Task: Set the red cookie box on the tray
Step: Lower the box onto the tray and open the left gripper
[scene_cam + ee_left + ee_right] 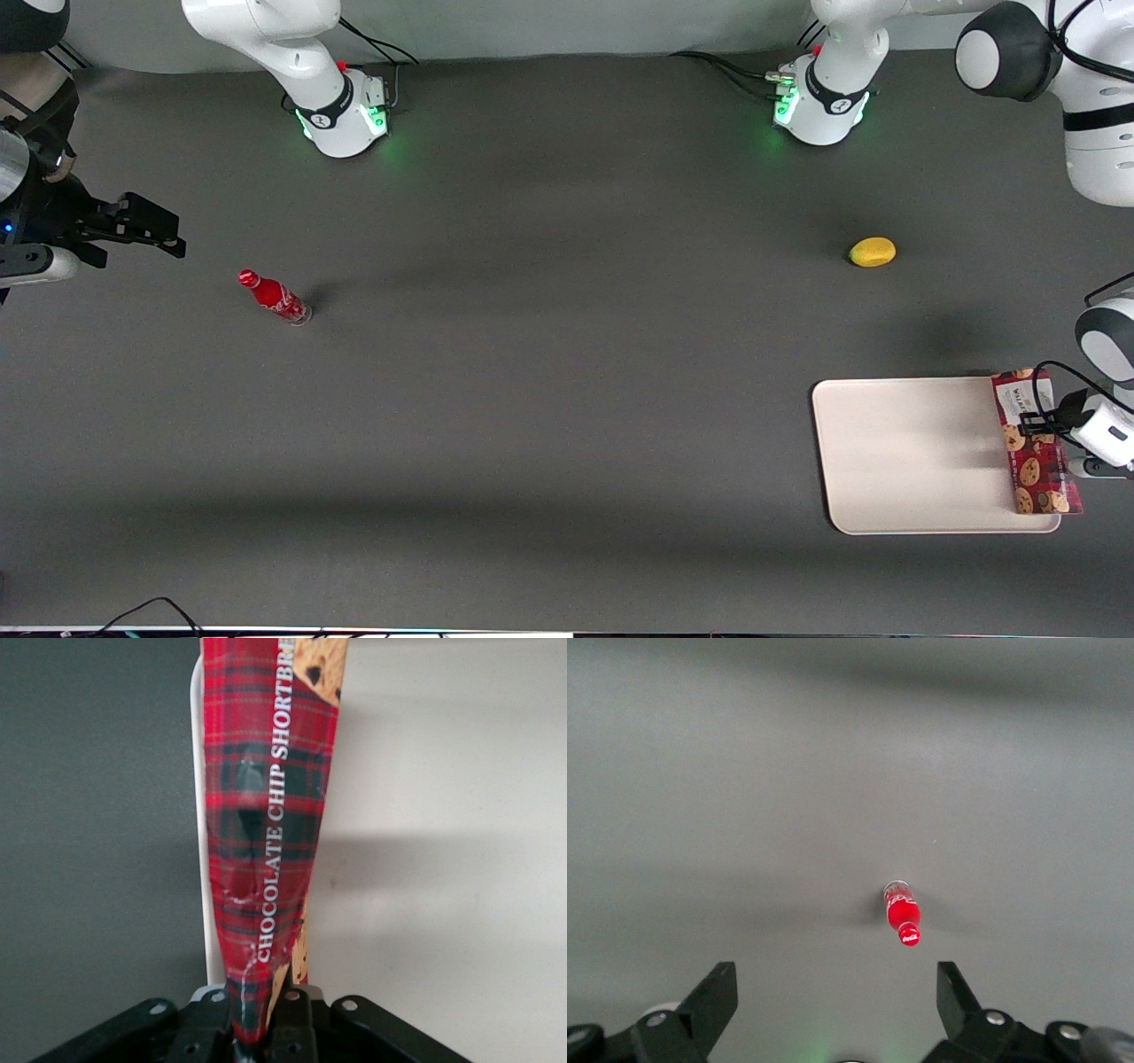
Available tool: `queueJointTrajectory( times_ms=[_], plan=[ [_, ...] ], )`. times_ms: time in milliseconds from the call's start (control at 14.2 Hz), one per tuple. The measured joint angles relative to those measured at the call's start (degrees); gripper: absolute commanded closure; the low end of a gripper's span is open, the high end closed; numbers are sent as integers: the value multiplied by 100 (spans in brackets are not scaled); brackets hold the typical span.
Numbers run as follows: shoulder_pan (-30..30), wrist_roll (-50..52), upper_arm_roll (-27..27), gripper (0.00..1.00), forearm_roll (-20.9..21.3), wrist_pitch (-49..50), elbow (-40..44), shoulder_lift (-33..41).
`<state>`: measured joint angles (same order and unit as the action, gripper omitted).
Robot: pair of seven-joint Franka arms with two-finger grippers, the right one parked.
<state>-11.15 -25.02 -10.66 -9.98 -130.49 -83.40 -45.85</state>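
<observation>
The red cookie box (1035, 447) is a narrow tartan carton printed with cookies, its white label end pointing away from the front camera. It sits over the rim of the cream tray (912, 456) at the tray's edge toward the working arm's end. My left gripper (1033, 422) is shut on the box at about its middle. In the left wrist view the box (266, 824) runs out from between the two black fingers (297, 1020), along the tray's (443, 815) rim. Whether the box rests on the tray or hangs just above it I cannot tell.
A yellow lemon-like fruit (873, 252) lies on the dark table, farther from the front camera than the tray. A red bottle (275, 299) (902, 914) stands toward the parked arm's end. Two arm bases (819, 106) sit along the table's back edge.
</observation>
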Motion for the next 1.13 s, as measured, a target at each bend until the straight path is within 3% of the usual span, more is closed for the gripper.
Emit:
queueJointTrajectory(
  times_ms=[70, 141, 845, 1127],
  plan=[
    [0, -2, 0, 53, 0, -1, 0, 0],
    [0, -7, 0, 1, 0, -1, 0, -2],
    [-3, -29, -2, 0, 0, -218, 51, 24],
    [2, -8, 1, 0, -18, 321, 167, 532]
  ],
)
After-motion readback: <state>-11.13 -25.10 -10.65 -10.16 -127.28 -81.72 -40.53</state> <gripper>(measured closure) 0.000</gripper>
